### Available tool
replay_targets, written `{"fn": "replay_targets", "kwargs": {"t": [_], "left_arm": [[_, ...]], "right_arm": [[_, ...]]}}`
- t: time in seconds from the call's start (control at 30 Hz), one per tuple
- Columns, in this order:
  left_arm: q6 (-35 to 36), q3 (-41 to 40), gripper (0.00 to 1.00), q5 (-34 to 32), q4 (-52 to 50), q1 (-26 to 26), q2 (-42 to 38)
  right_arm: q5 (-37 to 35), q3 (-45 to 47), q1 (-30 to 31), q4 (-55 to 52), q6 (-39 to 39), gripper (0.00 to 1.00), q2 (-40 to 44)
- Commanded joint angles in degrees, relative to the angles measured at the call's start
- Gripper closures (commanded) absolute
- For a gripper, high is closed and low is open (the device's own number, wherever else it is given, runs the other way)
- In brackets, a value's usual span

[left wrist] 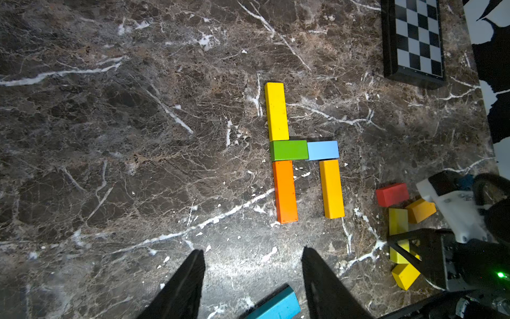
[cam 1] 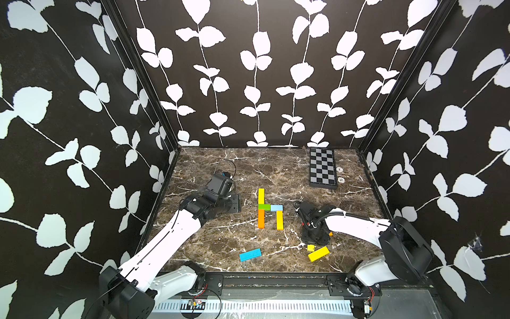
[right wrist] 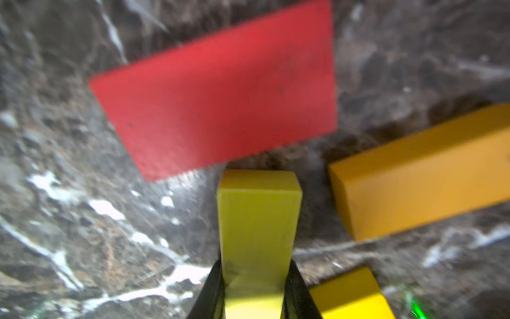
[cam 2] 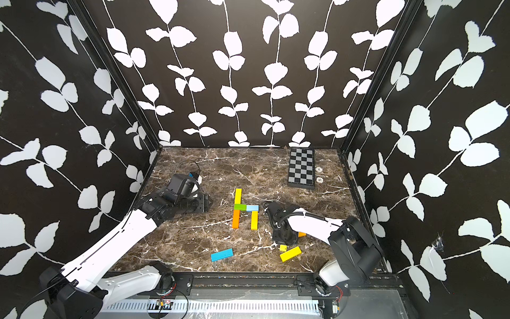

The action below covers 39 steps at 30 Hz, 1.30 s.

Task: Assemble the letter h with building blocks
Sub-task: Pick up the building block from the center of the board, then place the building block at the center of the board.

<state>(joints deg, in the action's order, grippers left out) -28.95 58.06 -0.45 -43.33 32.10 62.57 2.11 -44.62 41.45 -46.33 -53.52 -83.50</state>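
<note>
Five building blocks lie joined as an h on the marble: long yellow (cam 1: pixel 261 196), green (cam 1: pixel 264 207), light blue (cam 1: pixel 276 207), orange (cam 1: pixel 261 218) and a yellow-orange leg (cam 1: pixel 279 220). My right gripper (right wrist: pixel 255 265) is shut on the end of a pale yellow block (right wrist: pixel 258 221), down at the table right of the h (cam 1: pixel 314 240). Beside it lie a red block (right wrist: pixel 220 91), an orange-yellow block (right wrist: pixel 422 176) and a yellow block (cam 1: pixel 318 253). My left gripper (left wrist: pixel 253 250) hangs open left of the h, holding nothing. A blue block (cam 1: pixel 250 254) lies loose in front.
A black-and-grey chequered board (cam 1: pixel 323 171) lies at the back right of the marble table (cam 1: pixel 209 248). Patterned walls close the table in on three sides. A black rail (cam 1: pixel 276 279) runs along the front edge between the two arm bases.
</note>
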Motion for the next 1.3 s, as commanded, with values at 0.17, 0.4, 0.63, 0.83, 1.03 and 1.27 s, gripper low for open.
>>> {"fn": "replay_targets", "kwargs": {"t": [0.17, 0.4, 0.63, 0.83, 1.03, 1.27], "left_arm": [[-0.97, -0.07, 0.41, -0.55, 0.78, -0.19, 0.36], [-1.37, 1.13, 0.41, -1.36, -1.35, -0.29, 1.76], [-1.37, 0.83, 0.41, -1.23, -2.02, -0.72, 1.68], [-1.55, -0.03, 0.42, -0.69, -1.31, -0.82, 1.84], [-1.63, -0.71, 0.41, -0.68, -0.84, -0.81, 2.11], [-1.99, -1.29, 0.41, -0.44, -0.18, -0.81, 2.66]], "right_arm": [[-6.37, -18.78, -3.58, -12.76, 14.13, 0.76, 0.31], [-3.63, -39.11, -11.15, -11.32, 22.58, 0.80, -22.06], [-2.64, -50.90, -11.68, -10.66, 23.28, 0.81, -34.72], [-1.76, -50.32, -11.70, -8.19, 22.80, 0.80, -37.51], [-1.84, -49.78, -11.65, -7.87, 22.45, 0.79, -38.86], [-2.25, -50.23, -11.65, -6.47, 20.30, 0.68, -40.39]]}}
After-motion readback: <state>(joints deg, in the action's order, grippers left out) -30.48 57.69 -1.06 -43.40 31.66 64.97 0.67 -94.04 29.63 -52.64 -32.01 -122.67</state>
